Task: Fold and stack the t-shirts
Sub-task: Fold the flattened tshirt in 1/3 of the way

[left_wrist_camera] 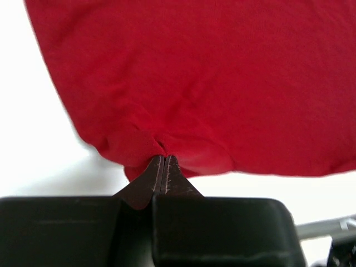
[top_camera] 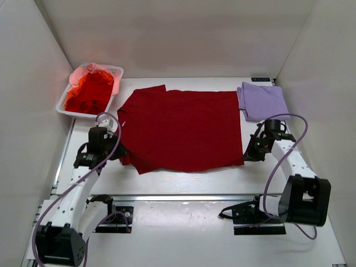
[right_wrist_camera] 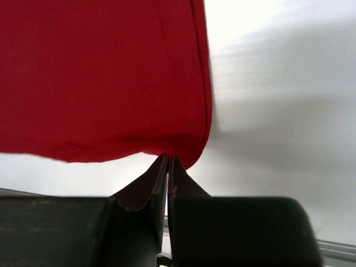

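Note:
A large dark red t-shirt (top_camera: pixel 181 130) lies spread flat across the middle of the table. My left gripper (top_camera: pixel 119 151) is at its near left edge, shut on a puckered bit of the cloth (left_wrist_camera: pixel 211 83); in the left wrist view the left gripper (left_wrist_camera: pixel 163 158) has its jaws pressed together. At the near right corner my right gripper (top_camera: pixel 245 157) is shut on the hem of the same shirt (right_wrist_camera: pixel 100 78), and the right gripper (right_wrist_camera: pixel 168 158) tips meet right at that corner. A folded pale lavender t-shirt (top_camera: pixel 261 101) lies at the back right.
A white plastic basket (top_camera: pixel 63 109) at the back left holds crumpled orange-red cloth (top_camera: pixel 89 95) and pink cloth (top_camera: pixel 99 70). A metal rail (top_camera: pixel 183 197) runs along the table's near side between the arm bases. White walls close in the left, right and back.

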Available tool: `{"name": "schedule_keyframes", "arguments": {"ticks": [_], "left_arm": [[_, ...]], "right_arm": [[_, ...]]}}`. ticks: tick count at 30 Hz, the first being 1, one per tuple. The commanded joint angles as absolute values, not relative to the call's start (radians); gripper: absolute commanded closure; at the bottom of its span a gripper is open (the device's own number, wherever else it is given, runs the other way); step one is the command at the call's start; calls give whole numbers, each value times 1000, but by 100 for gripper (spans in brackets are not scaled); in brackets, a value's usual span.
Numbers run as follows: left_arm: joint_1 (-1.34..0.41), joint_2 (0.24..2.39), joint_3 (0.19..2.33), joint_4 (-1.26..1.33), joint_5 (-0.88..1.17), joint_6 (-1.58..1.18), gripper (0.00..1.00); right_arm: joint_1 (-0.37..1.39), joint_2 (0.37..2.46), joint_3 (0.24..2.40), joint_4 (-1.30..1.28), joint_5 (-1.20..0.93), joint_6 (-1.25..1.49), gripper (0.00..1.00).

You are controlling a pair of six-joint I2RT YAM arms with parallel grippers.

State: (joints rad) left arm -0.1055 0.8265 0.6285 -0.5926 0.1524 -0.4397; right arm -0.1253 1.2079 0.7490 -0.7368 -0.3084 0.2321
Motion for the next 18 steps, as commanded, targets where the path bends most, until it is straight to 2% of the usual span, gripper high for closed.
{"name": "schedule_keyframes", "arguments": {"ticks": [1,7,18], "left_arm": [[-71,900,701,-479,130,-388,100],[-40,1061,814,-394,143,-370,100],[-35,1483,1077,-305,153,-368,100]], "right_arm": [[-133,1268,840,-678,-295,207,100],[-120,1431,977,-647,-301,195,100],[-115,1727,1236,-609,-291,167,100]]}}
